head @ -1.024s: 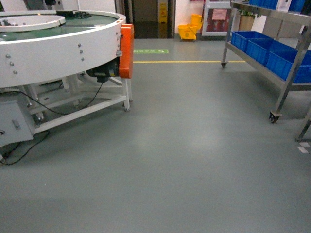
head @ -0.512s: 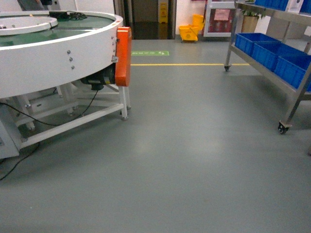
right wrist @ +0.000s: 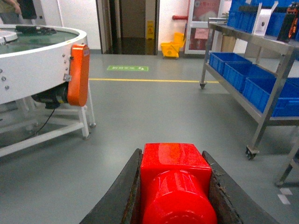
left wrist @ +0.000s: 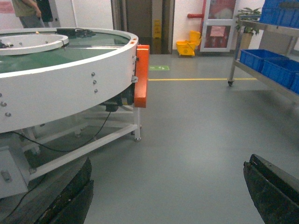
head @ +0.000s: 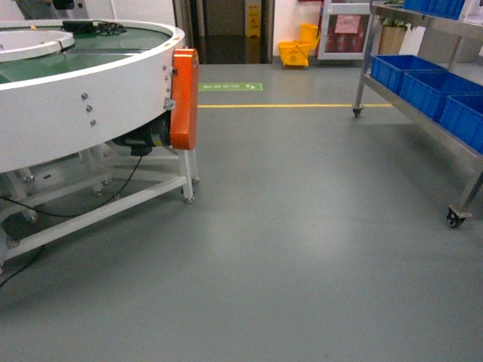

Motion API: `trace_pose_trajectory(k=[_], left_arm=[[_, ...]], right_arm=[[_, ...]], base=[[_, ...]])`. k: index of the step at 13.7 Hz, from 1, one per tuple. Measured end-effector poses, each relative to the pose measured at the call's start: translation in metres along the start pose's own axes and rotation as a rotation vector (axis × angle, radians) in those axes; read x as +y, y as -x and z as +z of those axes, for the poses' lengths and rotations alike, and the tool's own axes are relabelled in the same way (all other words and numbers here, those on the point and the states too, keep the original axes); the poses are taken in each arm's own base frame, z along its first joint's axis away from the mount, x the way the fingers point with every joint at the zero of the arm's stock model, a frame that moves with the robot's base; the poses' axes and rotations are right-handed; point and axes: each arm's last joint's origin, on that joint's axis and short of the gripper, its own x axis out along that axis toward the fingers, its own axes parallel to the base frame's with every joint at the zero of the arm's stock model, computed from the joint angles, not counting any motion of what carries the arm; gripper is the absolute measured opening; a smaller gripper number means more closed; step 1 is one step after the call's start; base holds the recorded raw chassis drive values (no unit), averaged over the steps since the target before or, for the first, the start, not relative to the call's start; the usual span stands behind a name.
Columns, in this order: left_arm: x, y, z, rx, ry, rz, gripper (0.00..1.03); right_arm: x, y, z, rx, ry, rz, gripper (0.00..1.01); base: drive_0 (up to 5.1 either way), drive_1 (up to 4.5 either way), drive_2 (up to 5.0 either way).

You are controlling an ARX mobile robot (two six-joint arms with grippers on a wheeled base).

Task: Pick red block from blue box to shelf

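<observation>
- Right gripper point(right wrist: 175, 196): its two dark fingers point(right wrist: 119, 196) pinch the red block point(right wrist: 174, 175) between them, one on each side. The block fills the lower middle of the right wrist view, glossy, with its round stud facing the camera.
- Left gripper point(left wrist: 168, 196): the fingers point(left wrist: 70, 196) are spread wide, one at the lower left corner and one at the lower right of the left wrist view. Nothing lies between them; only grey floor point(head: 302, 249) shows in the gap.
- Neither gripper shows in the head view.
- The shelf point(right wrist: 261, 88) stands on the right: a stainless-steel rack on casters, well apart from the held block. Its lower tier carries dark blue crates point(right wrist: 243, 74) in a row; more blue crates sit on the top tier.
- In the head view the shelf point(head: 423, 113) runs along the right edge, with two casters point(head: 454, 217) visible on the floor.
- A large white round conveyor point(head: 83, 98) with a green top sits on the left, on a white frame. An orange guard point(head: 183, 98) is fixed to its side, and a dark motor and black cables hang beneath it.
- A yellow line point(head: 294, 105) crosses the floor farther back, with a green floor marking point(head: 230, 87) just beyond it.
- A yellow mop bucket point(head: 294, 49) stands by the far wall, near a dark doorway point(head: 226, 30).
- The blue box is in none of the views.
- A potted plant point(left wrist: 250, 14) stands behind the shelf's far end.
</observation>
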Motion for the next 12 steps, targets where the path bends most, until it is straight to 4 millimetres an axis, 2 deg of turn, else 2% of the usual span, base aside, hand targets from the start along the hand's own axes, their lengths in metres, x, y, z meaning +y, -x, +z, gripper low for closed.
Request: trace_pose_trajectory(k=[12], left_arm=[[0.0, 0.0, -0.0001, 0.001, 0.0, 0.0, 0.98]], right_arm=[[0.0, 0.0, 0.0005, -0.005, 0.0, 0.0, 0.27]], base=[[0.1, 4.38, -4.3]])
